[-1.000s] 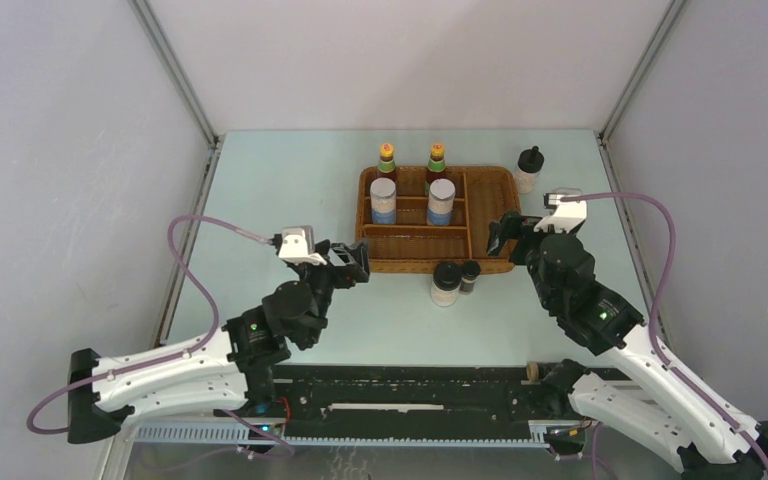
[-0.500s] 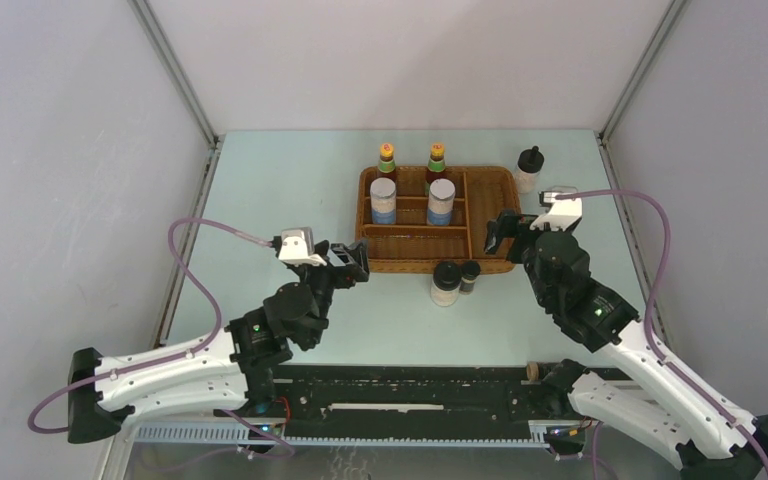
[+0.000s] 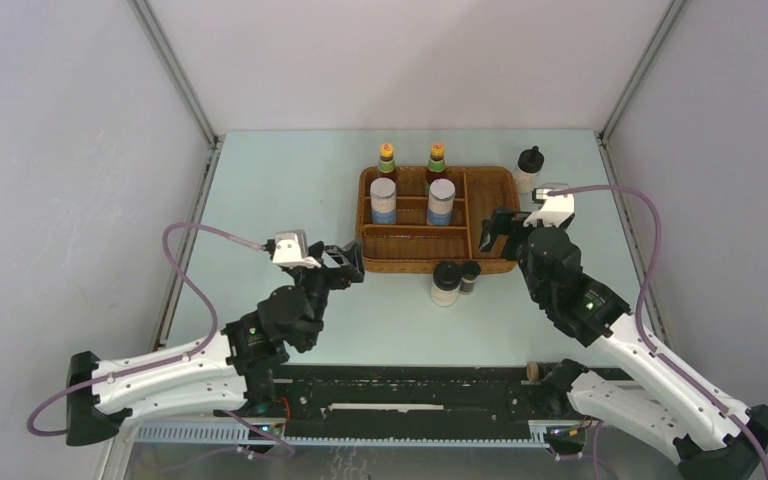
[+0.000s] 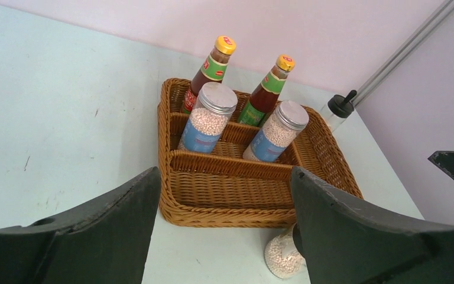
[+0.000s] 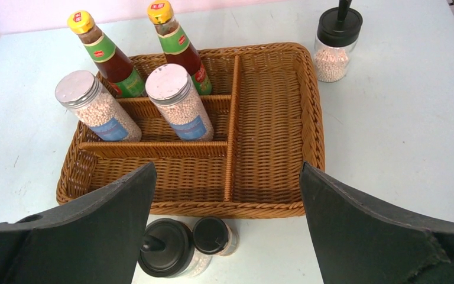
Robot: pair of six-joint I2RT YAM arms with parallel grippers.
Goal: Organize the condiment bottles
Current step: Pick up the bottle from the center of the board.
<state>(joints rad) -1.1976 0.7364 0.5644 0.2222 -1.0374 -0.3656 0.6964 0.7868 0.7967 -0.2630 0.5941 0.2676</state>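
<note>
Bottles (image 3: 441,203): four stand in tray (image 3: 490,205), two on desk (image 3: 290,180) at its 6 o'clock, one at 2. Left gripper (image 4: 226,177) and right gripper (image 5: 227,177) gape empty; best approach each squarely from above.

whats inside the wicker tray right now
The wicker tray holds four bottles: two yellow-capped sauce bottles in the back row, two silver-lidded shakers in the row before them. Its front compartment and long right compartment are bare. Their bases are hidden by the wicker walls.

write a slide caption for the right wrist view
Open right hand facing a wicker tray holding two sauce bottles and two shakers
</note>
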